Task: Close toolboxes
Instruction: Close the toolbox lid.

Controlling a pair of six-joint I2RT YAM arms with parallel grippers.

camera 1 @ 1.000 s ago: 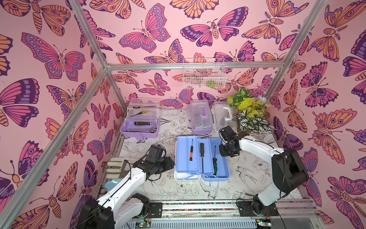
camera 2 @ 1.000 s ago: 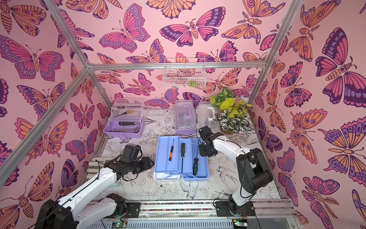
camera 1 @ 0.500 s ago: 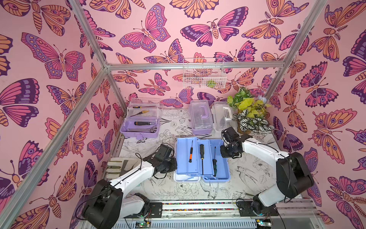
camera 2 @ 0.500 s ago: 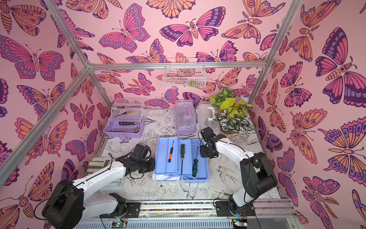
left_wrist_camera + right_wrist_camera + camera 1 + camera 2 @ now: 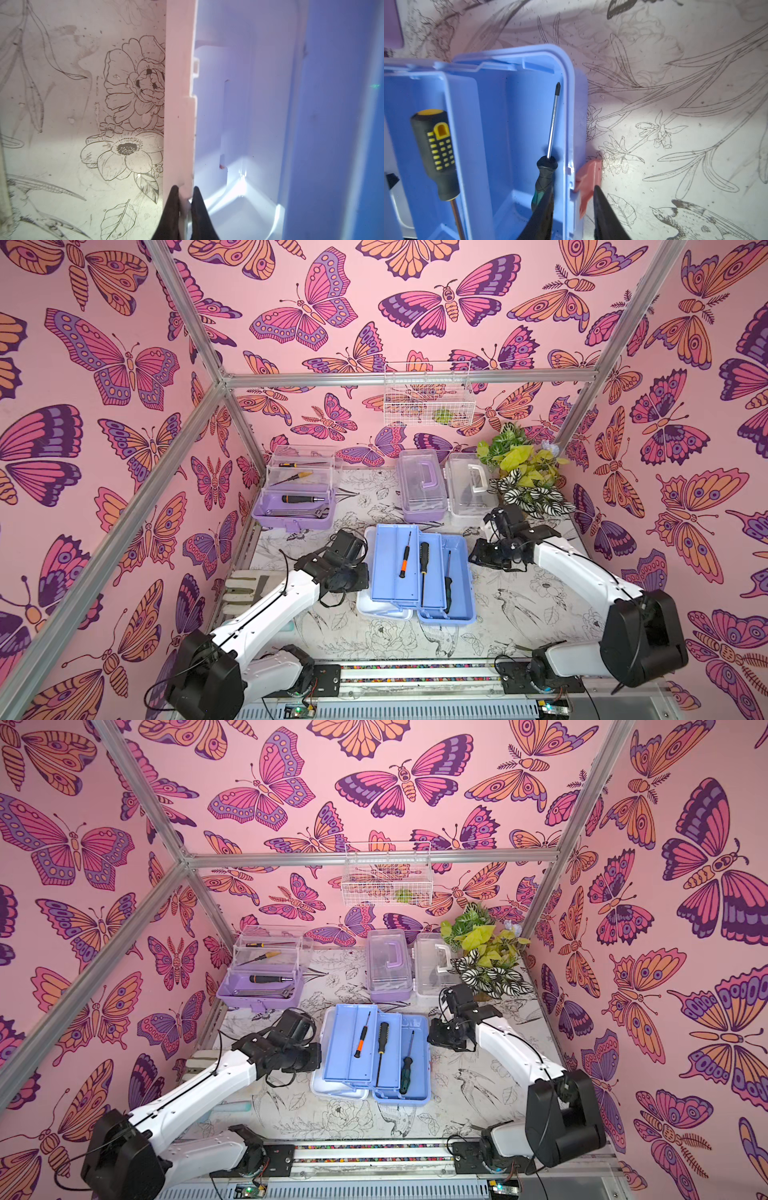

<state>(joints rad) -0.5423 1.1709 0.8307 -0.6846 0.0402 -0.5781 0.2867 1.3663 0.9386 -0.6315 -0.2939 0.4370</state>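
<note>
A blue plastic toolbox (image 5: 463, 572) (image 5: 420, 1052) lies open at the middle of the flower-printed table (image 5: 519, 605). Its long axis runs from the robot's side toward the back wall. Its white plastic lid (image 5: 384, 610) (image 5: 179, 83) is folded out flat on the left, and its red latch (image 5: 588, 178) faces right.

The left gripper (image 5: 366, 577) (image 5: 185, 197) has its jaws narrowed tight on the white lid's outer rim, one fingertip on each side. The right gripper (image 5: 478, 556) (image 5: 574, 191) stands parted astride the blue wall and the latch, one finger inside the box and one outside. Whether it presses either of them cannot be told.

Inside lie three screwdrivers along the box:
- The orange-handled screwdriver (image 5: 404, 560) points its tip toward the back wall.
- The green-handled screwdriver (image 5: 447, 585) (image 5: 545, 176) does the same.
- The black-and-yellow-handled screwdriver (image 5: 423, 560) (image 5: 436, 153) points toward the robot.

At the back left a lilac plastic toolbox (image 5: 291, 516) stands open, its long axis side to side and its clear lid raised toward the wall. At the back centre a second lilac toolbox (image 5: 422, 489) and a white toolbox (image 5: 469, 489) sit closed side by side under clear lids, their handles on top and their long axes front to back
</note>
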